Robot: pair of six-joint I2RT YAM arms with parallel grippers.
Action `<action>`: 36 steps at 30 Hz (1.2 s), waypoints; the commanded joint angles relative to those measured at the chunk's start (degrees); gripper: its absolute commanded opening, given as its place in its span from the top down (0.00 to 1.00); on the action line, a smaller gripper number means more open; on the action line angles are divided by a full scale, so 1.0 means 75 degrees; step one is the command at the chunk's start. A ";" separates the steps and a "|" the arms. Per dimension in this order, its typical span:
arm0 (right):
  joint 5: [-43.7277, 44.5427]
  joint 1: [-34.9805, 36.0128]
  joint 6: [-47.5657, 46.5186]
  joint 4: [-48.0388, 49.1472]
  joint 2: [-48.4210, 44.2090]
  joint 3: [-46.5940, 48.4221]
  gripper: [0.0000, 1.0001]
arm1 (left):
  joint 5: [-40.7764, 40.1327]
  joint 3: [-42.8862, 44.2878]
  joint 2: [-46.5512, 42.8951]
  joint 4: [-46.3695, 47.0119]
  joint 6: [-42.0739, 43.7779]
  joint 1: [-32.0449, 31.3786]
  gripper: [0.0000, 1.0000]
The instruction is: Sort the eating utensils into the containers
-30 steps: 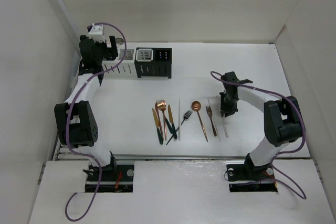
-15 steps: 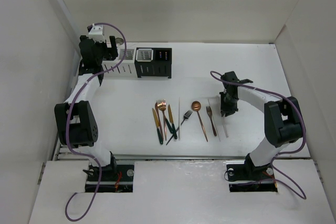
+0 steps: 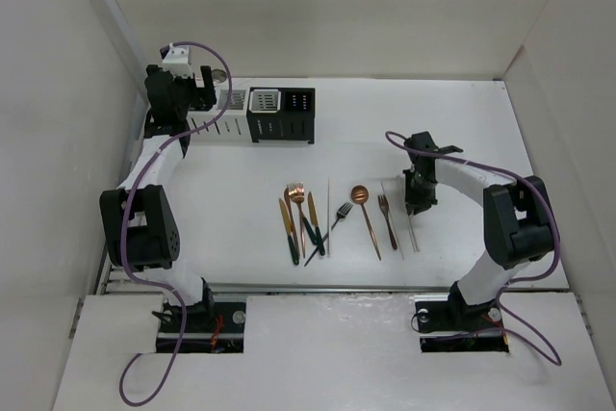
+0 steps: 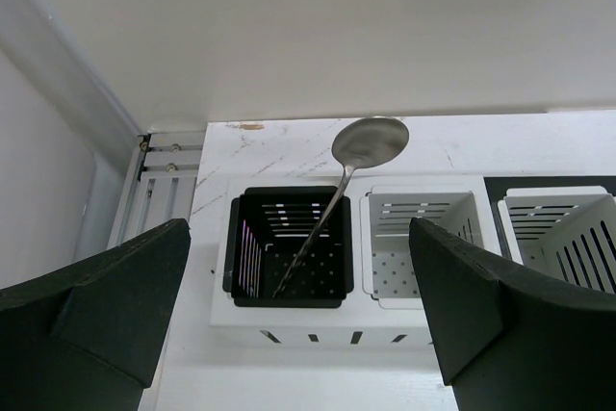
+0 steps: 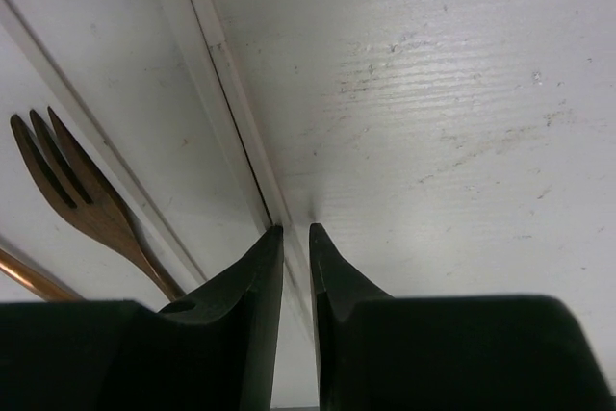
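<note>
The left gripper point(image 4: 299, 225) hangs with its fingers spread wide above the row of caddies point(image 3: 279, 127), holding nothing. A silver spoon point(image 4: 369, 141) stands tilted in the black caddy point(image 4: 234, 257) below it. Down on the table point(image 5: 433, 93), the right gripper point(image 5: 295, 230) is slightly open around a thin white stick point(image 5: 231, 93) that lies just beside a copper fork point(image 5: 72, 190). The other utensils point(image 3: 300, 214) lie mid-table.

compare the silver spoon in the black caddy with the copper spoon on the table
The silver spoon has a grey metal finish, the copper spoon a rose-gold one. The silver spoon leans bowl-up inside the black caddy; the copper spoon lies flat on the table. Both have round bowls and slim handles.
</note>
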 commanded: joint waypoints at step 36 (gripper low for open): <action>0.0695 -0.0082 -0.0849 -0.0138 -0.0063 0.1063 1.00 | 0.0770 0.0085 -0.0348 -0.0097 0.0355 -0.0007 0.05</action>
